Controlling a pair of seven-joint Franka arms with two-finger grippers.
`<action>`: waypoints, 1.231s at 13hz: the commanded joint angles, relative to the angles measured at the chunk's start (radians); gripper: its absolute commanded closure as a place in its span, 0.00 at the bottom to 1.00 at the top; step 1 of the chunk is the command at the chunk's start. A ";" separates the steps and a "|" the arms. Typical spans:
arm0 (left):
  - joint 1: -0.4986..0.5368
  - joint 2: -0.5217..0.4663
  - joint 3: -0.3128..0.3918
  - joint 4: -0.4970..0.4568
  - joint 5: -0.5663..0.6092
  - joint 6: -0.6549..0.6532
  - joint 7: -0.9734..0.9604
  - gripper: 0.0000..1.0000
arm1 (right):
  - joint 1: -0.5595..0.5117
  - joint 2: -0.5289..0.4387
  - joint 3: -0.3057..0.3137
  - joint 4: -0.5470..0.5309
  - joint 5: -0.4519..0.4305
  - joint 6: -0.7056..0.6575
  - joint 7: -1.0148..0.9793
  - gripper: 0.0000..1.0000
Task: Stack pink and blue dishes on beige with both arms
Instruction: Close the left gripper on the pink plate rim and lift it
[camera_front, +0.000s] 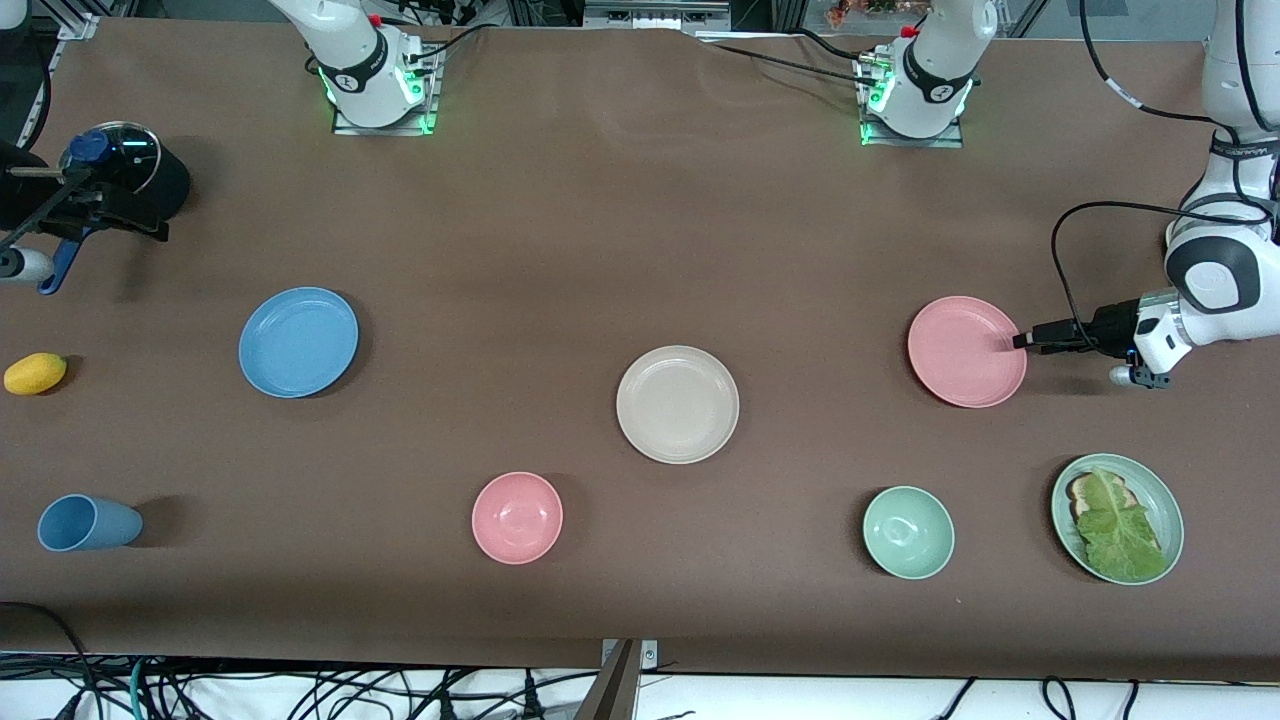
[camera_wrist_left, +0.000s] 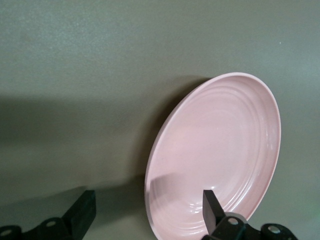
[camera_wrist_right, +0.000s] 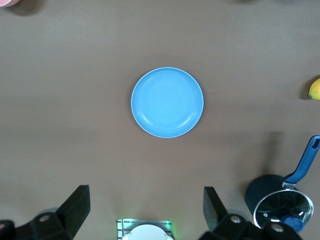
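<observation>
The pale pink plate lies toward the left arm's end of the table. My left gripper is low at its rim and open. In the left wrist view one finger is over the inside of the pink plate, the other finger outside over the table. The sky blue plate lies toward the right arm's end. My right gripper hangs open and empty high over the table, with the blue plate far below; it is at the left edge of the front view. The beige plate sits mid-table, bare.
Nearer the front camera stand a pink bowl, a mint bowl, a green plate with lettuce and a lying blue cup. A yellow fruit and a lidded dark pot are at the right arm's end.
</observation>
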 joint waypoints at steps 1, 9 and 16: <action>-0.028 -0.036 0.004 -0.029 -0.028 0.020 -0.003 0.07 | 0.003 -0.011 0.000 -0.002 -0.011 -0.014 0.011 0.00; -0.051 -0.024 -0.001 -0.035 -0.054 0.075 -0.015 0.10 | 0.003 -0.009 0.000 -0.002 -0.011 -0.016 0.011 0.00; -0.059 -0.008 -0.002 -0.038 -0.073 0.101 -0.012 0.62 | 0.003 -0.009 0.002 -0.002 -0.011 -0.016 0.006 0.00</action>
